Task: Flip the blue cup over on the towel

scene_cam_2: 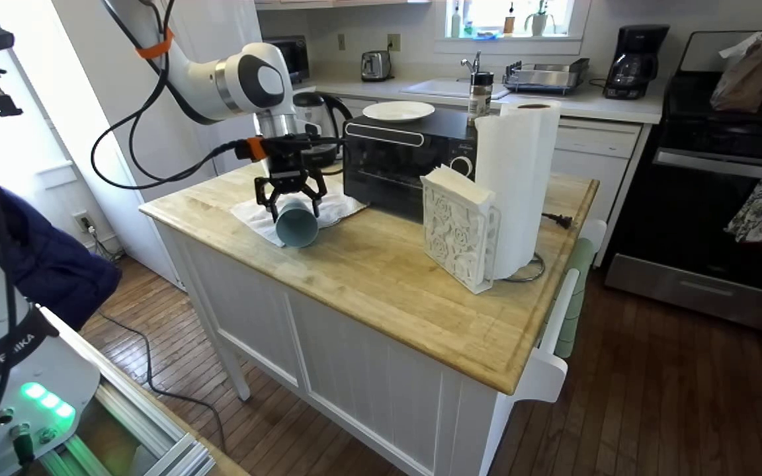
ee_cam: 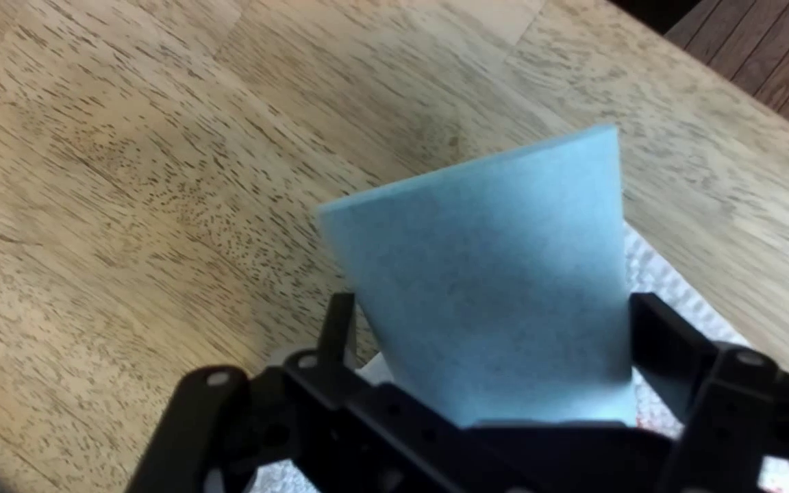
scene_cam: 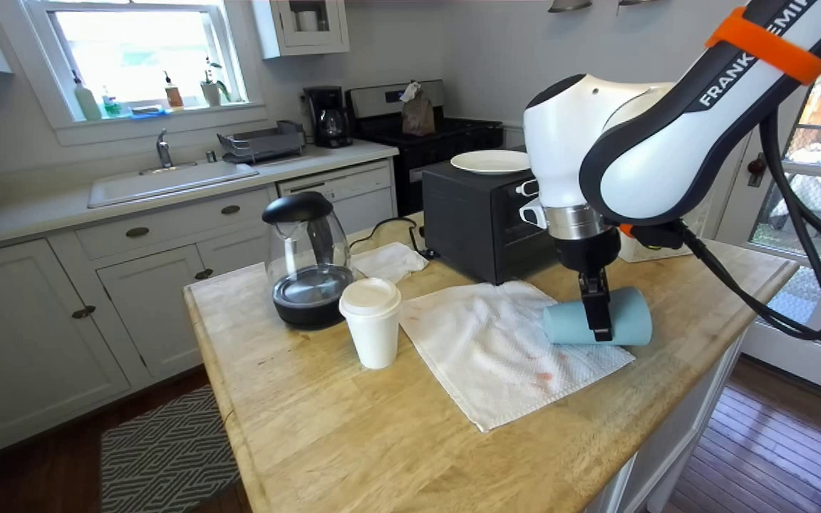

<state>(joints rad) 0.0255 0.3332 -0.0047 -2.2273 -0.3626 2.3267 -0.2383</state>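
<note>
The blue cup point(scene_cam: 631, 317) lies on its side at the right edge of the towel point(scene_cam: 482, 349). Its narrow end is over the cloth and its wide open end points past the edge, over bare wood. The mouth shows in an exterior view point(scene_cam_2: 298, 231). My gripper point(scene_cam_2: 296, 215) points down and straddles the cup's body from above. In the wrist view the fingers point(ee_cam: 494, 308) touch the cup point(ee_cam: 483, 239) on both sides, the right one flush, the left one at its tip. Part of the towel point(ee_cam: 655, 281) shows beneath. The cup's base is hidden by the gripper there.
A white lidded cup point(scene_cam: 375, 328) and a glass kettle point(scene_cam: 311, 285) stand left of the towel. A black toaster oven point(scene_cam: 464, 221) bearing a plate point(scene_cam: 490, 162) stands behind it. A napkin holder point(scene_cam_2: 457, 231) and paper towel roll point(scene_cam_2: 516, 192) stand farther along the wooden table.
</note>
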